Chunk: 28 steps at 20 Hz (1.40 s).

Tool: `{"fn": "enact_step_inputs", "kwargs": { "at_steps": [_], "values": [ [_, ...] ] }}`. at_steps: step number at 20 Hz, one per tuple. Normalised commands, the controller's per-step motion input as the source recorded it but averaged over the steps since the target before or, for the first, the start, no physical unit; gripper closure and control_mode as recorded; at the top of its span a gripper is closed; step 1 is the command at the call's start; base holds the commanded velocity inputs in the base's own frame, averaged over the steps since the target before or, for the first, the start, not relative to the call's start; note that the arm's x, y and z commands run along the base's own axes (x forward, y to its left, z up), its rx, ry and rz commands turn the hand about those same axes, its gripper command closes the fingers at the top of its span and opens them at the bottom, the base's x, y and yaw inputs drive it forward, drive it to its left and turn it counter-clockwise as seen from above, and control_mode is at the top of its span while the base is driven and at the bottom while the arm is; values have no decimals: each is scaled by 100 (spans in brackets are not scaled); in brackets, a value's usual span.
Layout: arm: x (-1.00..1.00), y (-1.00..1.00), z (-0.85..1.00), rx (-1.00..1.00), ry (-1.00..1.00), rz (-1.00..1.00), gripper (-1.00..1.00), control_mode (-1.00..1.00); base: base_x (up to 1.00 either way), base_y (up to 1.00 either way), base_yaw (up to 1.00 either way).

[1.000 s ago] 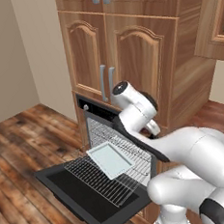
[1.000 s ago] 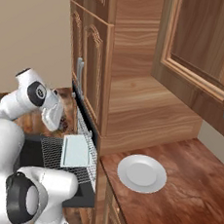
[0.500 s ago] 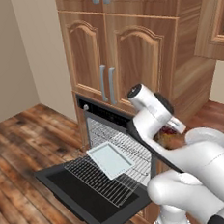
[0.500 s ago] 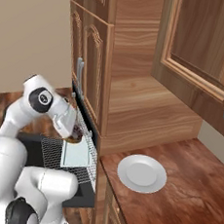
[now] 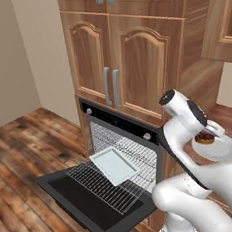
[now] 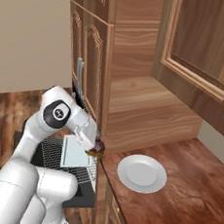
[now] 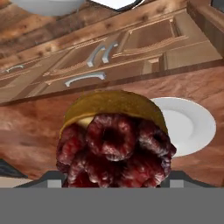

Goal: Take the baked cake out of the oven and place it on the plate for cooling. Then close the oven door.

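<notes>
The gripper (image 6: 96, 149) is closed on the cake (image 7: 114, 142), carrying it in the air beside the counter edge, short of the plate (image 6: 142, 173). Left to do, I judge: set it on the plate, then shut the oven door (image 5: 91, 203), now fully down.

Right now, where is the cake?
The cake is up in the hand, in the air at the counter's left edge in the right base view, just left of the white plate and not on it yet.
</notes>
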Motion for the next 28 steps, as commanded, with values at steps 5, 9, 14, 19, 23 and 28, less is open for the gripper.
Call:
{"fn": "enact_step_inputs", "kwargs": {
  "at_steps": [5,9,14,19,23,28],
  "values": [
    [-13,-84,0,0,-4,10,100,-100,0,0,0],
    [0,-83,-7,2,-10,15,100,-100,0,0,0],
    [3,-70,-18,2,-15,18,100,-100,0,0,0],
    [11,-52,-32,6,-14,21,100,-100,0,0,0],
    [17,-27,-37,7,-9,22,100,-100,0,0,0],
    [35,-15,-32,8,-2,22,100,-100,0,0,0]
  ]
}}
